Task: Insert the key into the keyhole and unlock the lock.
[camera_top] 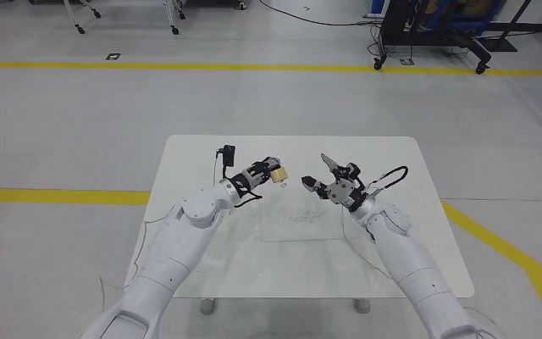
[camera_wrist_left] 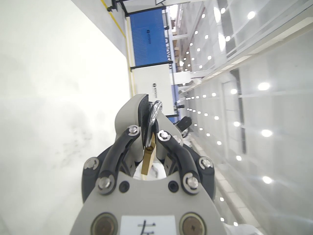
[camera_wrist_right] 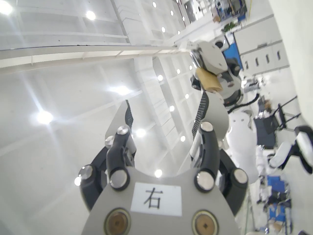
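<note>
While your left pincer [camera_top: 271,169] is clamped on the padlock [camera_top: 279,175], gripping it by the steel shackle [camera_wrist_left: 155,108], the brass body juts free past the fingertips, held up over the middle of the white table [camera_top: 398,254]. Your right pincer [camera_top: 317,171] hangs opposite with its jaws spread wide and nothing between them.

From that right pincer, seen from above, the padlock lies at nine o'clock, near but apart, with only air between the two. The padlock's long axis runs from shackle to base across the left pincer's own line, pointing toward about five o'clock, so the base end looks to be turned roughly toward your own side, not at your right pincer. The keyhole itself is too small to make out.

Your right arm is the free one, and the key is already in the lock, its silvery head sticking out of the padlock's base.

Faint scuff marks [camera_top: 305,217] sit on the table at six o'clock from the gap, and a black cable [camera_top: 225,156] loops at nine o'clock from the padlock. Neither stands in the way.
</note>
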Action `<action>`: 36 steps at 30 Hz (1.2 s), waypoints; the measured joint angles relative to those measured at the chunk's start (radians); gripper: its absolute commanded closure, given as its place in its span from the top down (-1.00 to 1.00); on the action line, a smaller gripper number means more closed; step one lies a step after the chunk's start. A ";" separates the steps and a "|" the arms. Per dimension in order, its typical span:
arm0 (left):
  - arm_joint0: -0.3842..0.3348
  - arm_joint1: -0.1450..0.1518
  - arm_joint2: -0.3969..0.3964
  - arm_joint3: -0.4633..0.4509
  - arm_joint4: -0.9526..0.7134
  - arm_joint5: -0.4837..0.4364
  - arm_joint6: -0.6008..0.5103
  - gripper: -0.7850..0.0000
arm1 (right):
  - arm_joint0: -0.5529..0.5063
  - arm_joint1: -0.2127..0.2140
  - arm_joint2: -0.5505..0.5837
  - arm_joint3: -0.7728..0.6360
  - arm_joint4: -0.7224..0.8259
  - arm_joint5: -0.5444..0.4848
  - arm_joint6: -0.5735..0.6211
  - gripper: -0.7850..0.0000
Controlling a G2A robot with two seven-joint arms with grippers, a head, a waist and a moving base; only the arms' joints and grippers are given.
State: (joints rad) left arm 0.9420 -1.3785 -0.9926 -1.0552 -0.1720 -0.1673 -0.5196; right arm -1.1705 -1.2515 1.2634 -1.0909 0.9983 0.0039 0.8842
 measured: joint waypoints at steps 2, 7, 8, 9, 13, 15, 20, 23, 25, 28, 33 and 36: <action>-0.009 -0.002 0.037 -0.001 0.101 0.017 0.004 -1.00 | -0.016 0.016 0.058 -0.020 -0.046 -0.036 -0.045 1.00; -0.047 -0.006 0.137 0.018 0.368 0.064 -0.010 -1.00 | -0.046 0.036 0.146 -0.065 -0.103 -0.065 -0.093 1.00; -0.054 -0.009 0.163 0.022 0.427 0.069 -0.020 -1.00 | -0.045 0.036 0.143 -0.064 -0.102 -0.064 -0.092 1.00; -0.059 -0.013 0.182 0.026 0.460 0.072 -0.030 -1.00 | -0.045 0.036 0.141 -0.063 -0.101 -0.064 -0.092 1.00; -0.085 -0.029 0.241 0.060 0.527 0.068 -0.084 -0.58 | -0.045 0.035 0.140 -0.063 -0.101 -0.064 -0.092 1.00; -0.096 -0.038 0.257 0.081 0.525 0.065 -0.099 0.76 | -0.045 0.035 0.141 -0.063 -0.101 -0.064 -0.092 1.00; -0.118 -0.051 0.268 0.121 0.519 0.056 -0.108 1.00 | -0.045 0.035 0.141 -0.063 -0.101 -0.064 -0.092 1.00; -0.125 -0.050 0.258 0.132 0.531 0.058 -0.103 1.00 | -0.045 0.035 0.141 -0.063 -0.101 -0.064 -0.092 1.00; -0.122 -0.048 0.233 0.129 0.500 0.055 -0.088 1.00 | -0.045 0.035 0.141 -0.063 -0.101 -0.064 -0.092 1.00; -0.113 -0.037 0.185 0.107 0.475 0.046 -0.045 1.00 | -0.045 0.035 0.141 -0.063 -0.101 -0.064 -0.092 1.00; -0.076 0.000 0.100 -0.035 0.583 0.046 0.057 1.00 | -0.052 0.039 0.171 -0.084 -0.100 -0.105 -0.117 1.00; -0.039 0.034 0.053 -0.178 0.767 0.073 0.091 1.00 | -0.069 0.050 0.245 -0.117 -0.078 -0.164 -0.108 1.00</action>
State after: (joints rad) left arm 0.9032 -1.3450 -0.9393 -1.2334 0.5951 -0.0939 -0.4289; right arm -1.2393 -1.2020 1.5082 -1.2080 0.9205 -0.1602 0.7761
